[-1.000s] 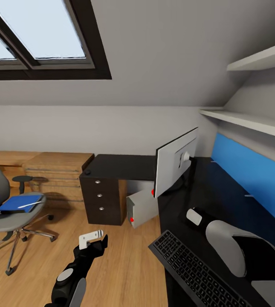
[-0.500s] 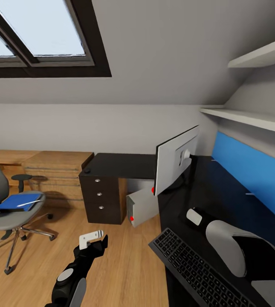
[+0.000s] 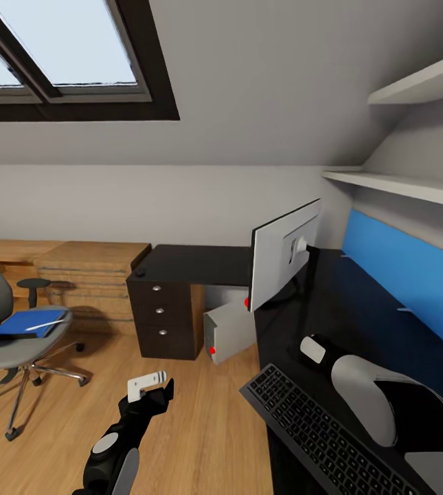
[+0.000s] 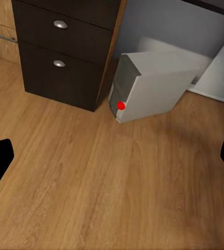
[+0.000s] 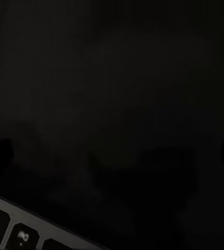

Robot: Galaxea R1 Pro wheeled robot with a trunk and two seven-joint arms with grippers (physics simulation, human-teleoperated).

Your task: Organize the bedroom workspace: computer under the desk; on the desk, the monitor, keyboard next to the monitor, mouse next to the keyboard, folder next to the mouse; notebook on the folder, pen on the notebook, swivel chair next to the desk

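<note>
Glossy black desk [image 3: 331, 302] holds the monitor [image 3: 284, 253], turned grey back toward the camera, and the keyboard [image 3: 317, 433] at the near edge. Light grey computer [image 3: 229, 331] sits tilted on the wood floor [image 3: 200, 426] under the desk, beside the dark drawer unit [image 3: 161, 317]. Swivel chair [image 3: 5, 337] stands well apart from the desk, carrying the blue folder [image 3: 27, 324] with the white pen [image 3: 42, 323] on top. Left gripper [image 3: 150, 386] hangs over the floor, empty, fingers spread wide. Right arm [image 3: 379, 399] lies over the desk; cannot tell its gripper state.
</note>
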